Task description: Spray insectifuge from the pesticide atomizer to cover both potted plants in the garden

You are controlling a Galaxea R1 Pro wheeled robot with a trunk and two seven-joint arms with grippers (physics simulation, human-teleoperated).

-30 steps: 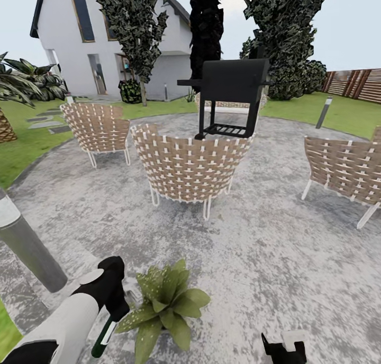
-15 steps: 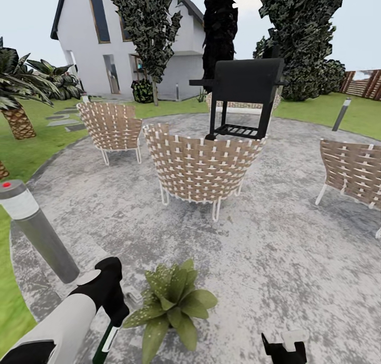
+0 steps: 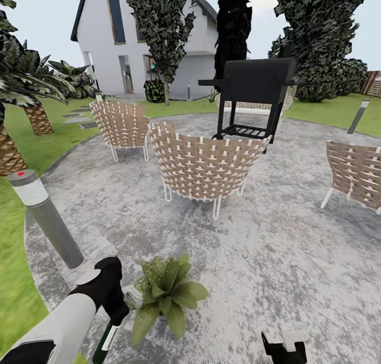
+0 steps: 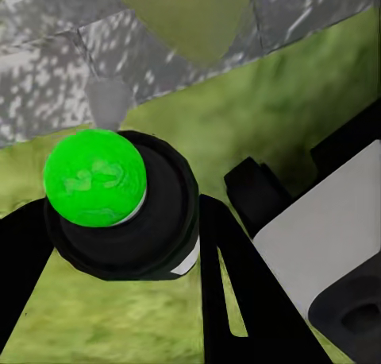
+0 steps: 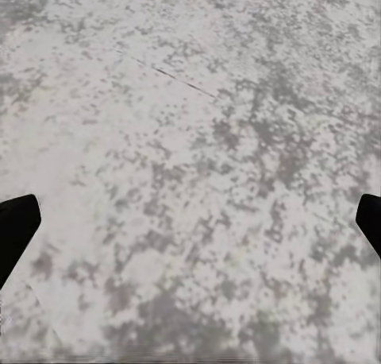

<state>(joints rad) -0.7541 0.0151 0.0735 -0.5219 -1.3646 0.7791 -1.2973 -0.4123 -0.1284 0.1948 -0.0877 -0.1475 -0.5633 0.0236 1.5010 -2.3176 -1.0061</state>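
From the head camera, the left gripper sat low at the near left, its jaws pinching the pesticide atomizer, whose dark green body with a white label hung down from the grip. Just right of it, one potted plant spread its speckled leaves on the grey paved circle. A grey bollard lamp leaned at the left edge of the paving, beside the lawn. Farther off stood woven chairs, a black grill, dark trees and a white house. The right gripper peeked in at the near right.

In the left wrist camera, the atomizer's bright green end faced the lens, the black fingers closed on the dark bottle, with grass and paving behind and a green leaf beyond.

In the right wrist camera, two black fingertips stood spread wide apart at the edges, holding nothing over speckled grey paving.
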